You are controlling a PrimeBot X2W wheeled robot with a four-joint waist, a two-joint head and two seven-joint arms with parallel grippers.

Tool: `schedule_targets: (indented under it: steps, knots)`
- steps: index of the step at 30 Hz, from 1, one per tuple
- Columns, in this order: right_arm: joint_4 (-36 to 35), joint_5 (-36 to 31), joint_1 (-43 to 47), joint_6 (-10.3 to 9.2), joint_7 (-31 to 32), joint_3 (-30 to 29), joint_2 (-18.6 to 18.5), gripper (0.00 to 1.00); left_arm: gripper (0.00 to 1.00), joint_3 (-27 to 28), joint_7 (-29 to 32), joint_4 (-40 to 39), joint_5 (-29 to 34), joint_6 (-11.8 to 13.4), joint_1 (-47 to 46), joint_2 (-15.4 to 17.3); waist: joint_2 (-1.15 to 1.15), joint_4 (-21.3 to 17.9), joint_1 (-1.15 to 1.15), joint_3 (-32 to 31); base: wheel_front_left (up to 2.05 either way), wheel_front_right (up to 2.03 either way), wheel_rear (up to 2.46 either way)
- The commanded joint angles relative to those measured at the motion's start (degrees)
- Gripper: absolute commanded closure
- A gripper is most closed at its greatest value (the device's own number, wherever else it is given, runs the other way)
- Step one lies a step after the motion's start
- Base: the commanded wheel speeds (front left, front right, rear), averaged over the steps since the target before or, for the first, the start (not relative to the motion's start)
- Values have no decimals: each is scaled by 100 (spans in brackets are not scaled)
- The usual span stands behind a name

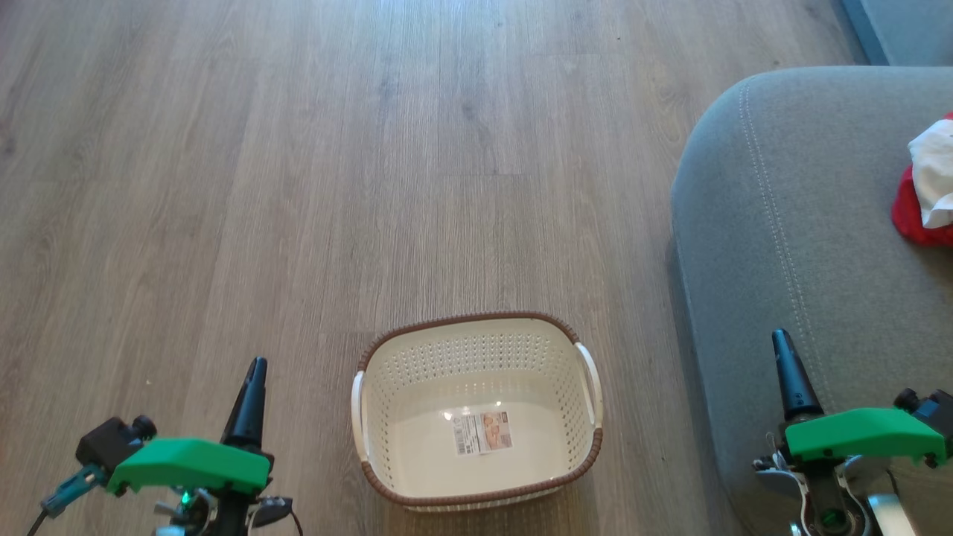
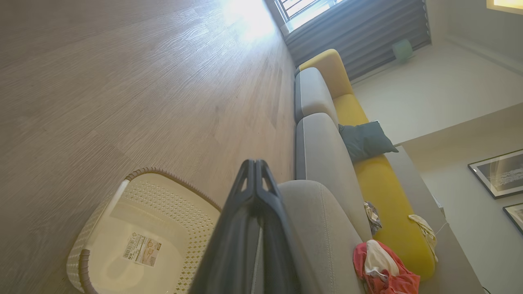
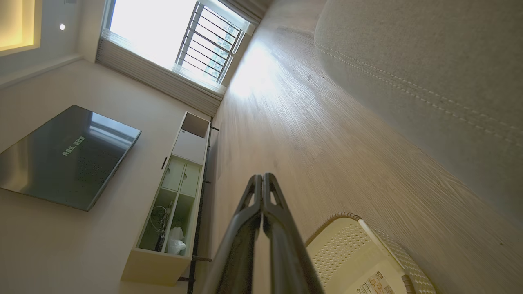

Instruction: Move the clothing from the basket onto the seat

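The basket sits empty on the floor and the clothing lies on the seat, so left fingers and right fingers rest pressed together, holding nothing, the job seemingly done.

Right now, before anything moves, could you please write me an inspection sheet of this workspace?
Surface: wood floor, with the basket standing on it.
Job's things: basket empty apart from a label on its bottom; red and white clothing lies on the grey seat.
Clutter: small cloths on the yellow sofa.
Grippers: left gripper and right gripper both shut, holding nothing.
Cables: thin dark wire at the left wrist.
Surroundings: window, television, cabinet.
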Motion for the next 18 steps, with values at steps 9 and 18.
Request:
schedule_targets:
  steps: [9,18]
  knots:
    - [-167,576,-304,0,191,-6,-58,100,100,278,160,-162,-594,-110,-325,54,0,-39,0,-34,0,0,0]
    - [-165,1078,-332,0,344,-56,-56,100,100,380,314,-153,-1111,-165,-360,53,0,-79,0,-68,0,0,0]
